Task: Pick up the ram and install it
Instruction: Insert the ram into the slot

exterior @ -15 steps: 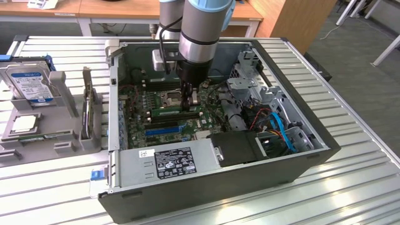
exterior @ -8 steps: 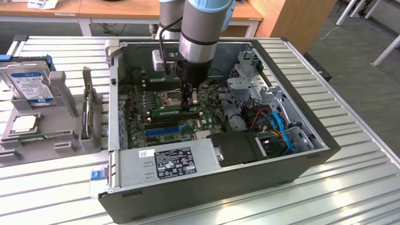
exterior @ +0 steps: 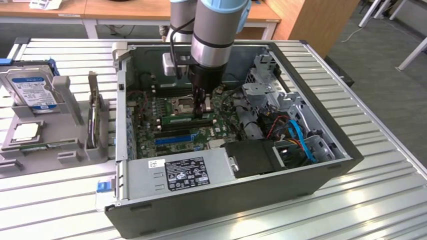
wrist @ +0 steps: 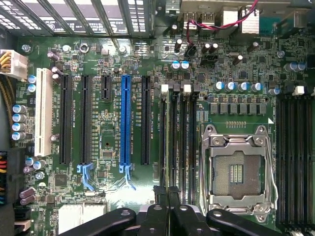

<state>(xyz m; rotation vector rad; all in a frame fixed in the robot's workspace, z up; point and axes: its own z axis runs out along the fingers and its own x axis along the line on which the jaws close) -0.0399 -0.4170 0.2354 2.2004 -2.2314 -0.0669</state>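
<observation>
With the jaws closed narrow over one end of the ram [exterior: 179, 119], which stands on edge just beside the processor socket [exterior: 182, 105], uneven downward force may tilt it, leaving the far end unseated or straining the motherboard [wrist: 107, 129].

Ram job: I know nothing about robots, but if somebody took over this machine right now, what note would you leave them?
The gripper is shut, down inside the open computer case, its tips right at the ram.
The ram stands on edge along the memory slots, beside the empty processor socket.
Done: the ram is in the case, at the slots.
Left: I cannot tell whether it is pinched or pressed, nor whether it is fully seated, so installation is unconfirmed.
</observation>
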